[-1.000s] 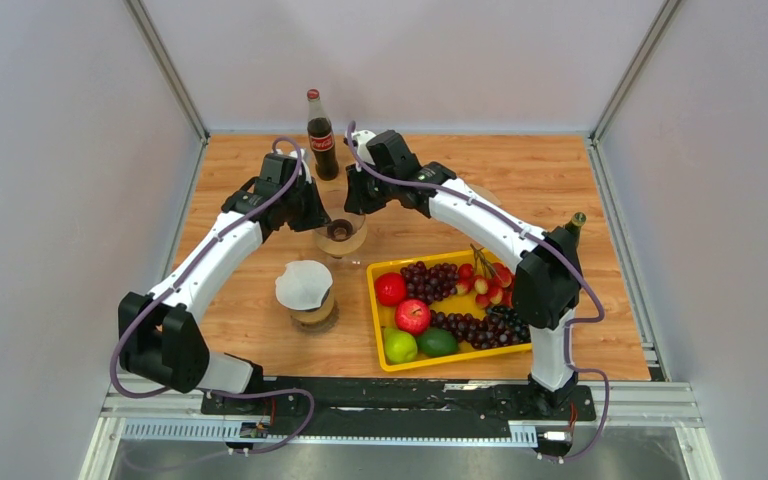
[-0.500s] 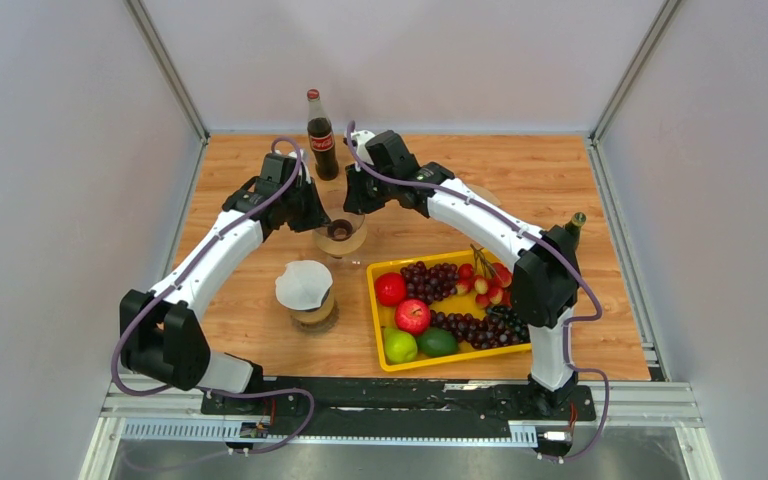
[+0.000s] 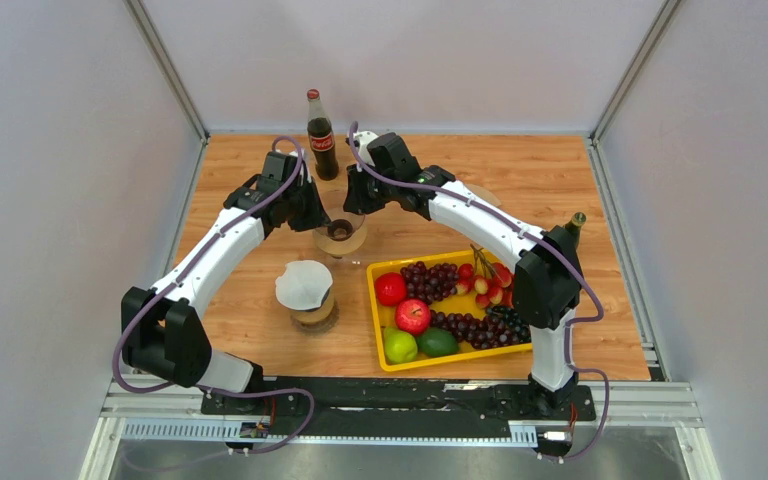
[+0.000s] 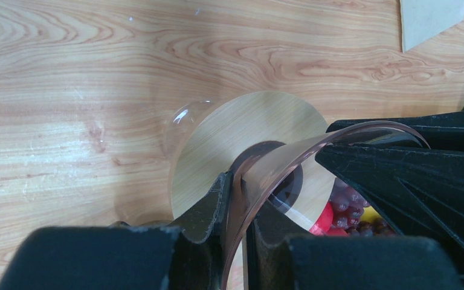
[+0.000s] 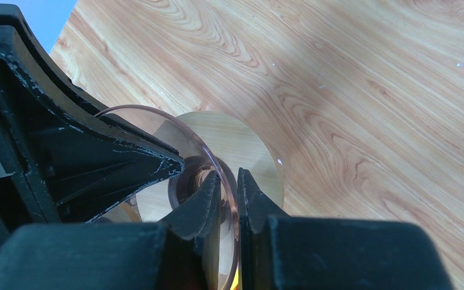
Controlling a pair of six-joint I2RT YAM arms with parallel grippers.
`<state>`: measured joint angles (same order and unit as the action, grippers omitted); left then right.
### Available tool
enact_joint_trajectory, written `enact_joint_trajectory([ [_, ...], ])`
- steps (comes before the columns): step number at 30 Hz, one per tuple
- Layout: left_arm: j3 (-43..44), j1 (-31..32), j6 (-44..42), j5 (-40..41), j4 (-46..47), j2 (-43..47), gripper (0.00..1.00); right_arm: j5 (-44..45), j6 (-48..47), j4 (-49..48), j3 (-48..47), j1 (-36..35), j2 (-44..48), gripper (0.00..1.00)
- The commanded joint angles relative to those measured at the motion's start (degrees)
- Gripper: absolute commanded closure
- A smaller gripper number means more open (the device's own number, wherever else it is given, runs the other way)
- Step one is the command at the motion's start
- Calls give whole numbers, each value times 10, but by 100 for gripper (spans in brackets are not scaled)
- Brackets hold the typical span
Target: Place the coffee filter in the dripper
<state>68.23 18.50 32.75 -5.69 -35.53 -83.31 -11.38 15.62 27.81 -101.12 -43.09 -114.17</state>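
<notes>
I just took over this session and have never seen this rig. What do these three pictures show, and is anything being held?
Two white robot arms stand on a table. The wide picture looks down from above and behind them; the other two come from cameras on each wrist. The left fingers and right fingers each pinch the rim of the clear dripper from opposite sides. The white coffee filter sits apart, not yet in it. A cola bottle and a yellow fruit tray stand nearby.
</notes>
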Motion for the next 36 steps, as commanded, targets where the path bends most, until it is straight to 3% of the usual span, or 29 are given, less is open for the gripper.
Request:
enact_joint_trajectory([
  [1,-63,-4,3,157,-82,-92,95,111,-28,153,75,-5,-104,100],
  [10,-26,-4,-3,123,-70,-69,89,90,-41,158,-12,-5,-92,100],
  [17,19,-5,-14,119,-64,-50,78,52,-38,163,-98,-6,-95,93],
  [21,40,-4,-18,114,-63,-47,77,42,-31,163,-133,-8,-98,92],
  [36,80,-4,-20,117,-61,-36,67,39,-23,164,-187,-9,-90,70],
])
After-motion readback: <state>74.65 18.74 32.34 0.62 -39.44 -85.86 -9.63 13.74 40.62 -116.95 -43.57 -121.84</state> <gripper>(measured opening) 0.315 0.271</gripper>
